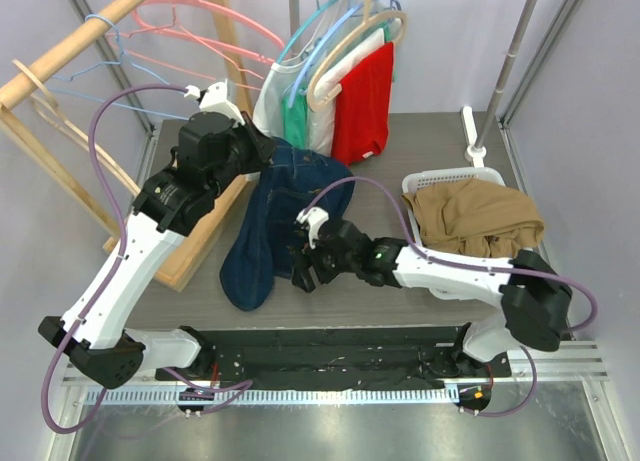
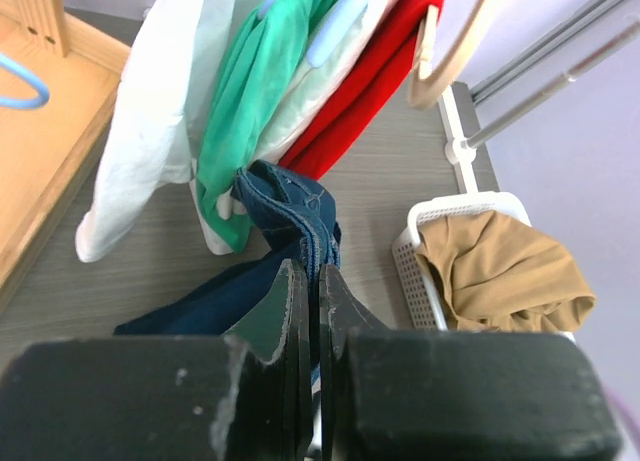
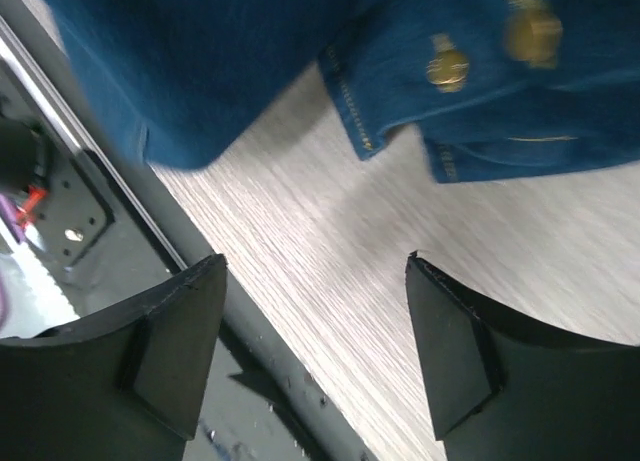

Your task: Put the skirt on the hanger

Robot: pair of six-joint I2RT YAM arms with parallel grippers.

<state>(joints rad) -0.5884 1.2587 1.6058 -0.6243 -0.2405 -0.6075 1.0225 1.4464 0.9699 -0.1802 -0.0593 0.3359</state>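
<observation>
Left claw point(image 2: 312, 277) is clamped together on the waistband of the blue denim skirt point(image 1: 285, 206), which drapes from it onto the grey bench point(image 1: 430, 141) at the centre of the top view. Right claw point(image 3: 315, 281) hovers with fingers apart, just below the skirt's buttoned edge.

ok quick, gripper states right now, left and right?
Left gripper: shut on the denim skirt.
Right gripper: open, holding nothing.
</observation>
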